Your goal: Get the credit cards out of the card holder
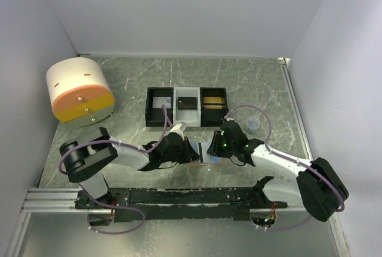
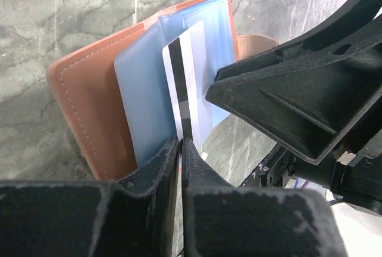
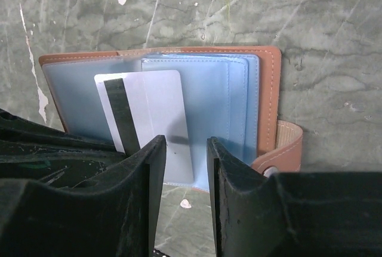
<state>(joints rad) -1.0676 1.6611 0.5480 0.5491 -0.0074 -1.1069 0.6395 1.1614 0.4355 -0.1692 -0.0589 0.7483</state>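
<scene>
1. nearest us: 1 metal rail (image 1: pixel 54 200) along the table's near edge, w/ 2 arm bases on it, left arm (image 1: pixel 89 158) and right arm (image 1: pixel 316 185).
2. table (image 1: pixel 119 132) is grey-green marbled stone w/ pale veins. we count 3 plain white walls (image 1: pixel 191 12), at left, back and right.
3. mid-table, btwn the 2 wrists: 1 card holder (image 3: pixel 221 108), lying open w/ light blue pockets up and an orange cover. its strap sticks out on the right arm's side.
4. 1 credit card (image 3: pixel 152 105), white w/ a black stripe, sticks partway out of a pocket.
5. left gripper (image 2: pixel 181 141): fingers pinched tight on the credit card's edge, right at the stripe.
6. right gripper (image 3: pixel 182 144): jaws apart and nothing clamped btwn them. it sits at the holder's near edge, and we see card and pocket thru the gap.
7. just beyond: 1 tray (image 1: pixel 149 114), black-white-black, 3 compartments.
8. right of the tray, 1 small bluish cap (image 1: pixel 253 124).
9. far left: 1 round-topped drawer cabinet in cream, orange and yellow, close to the left wall.
</scene>
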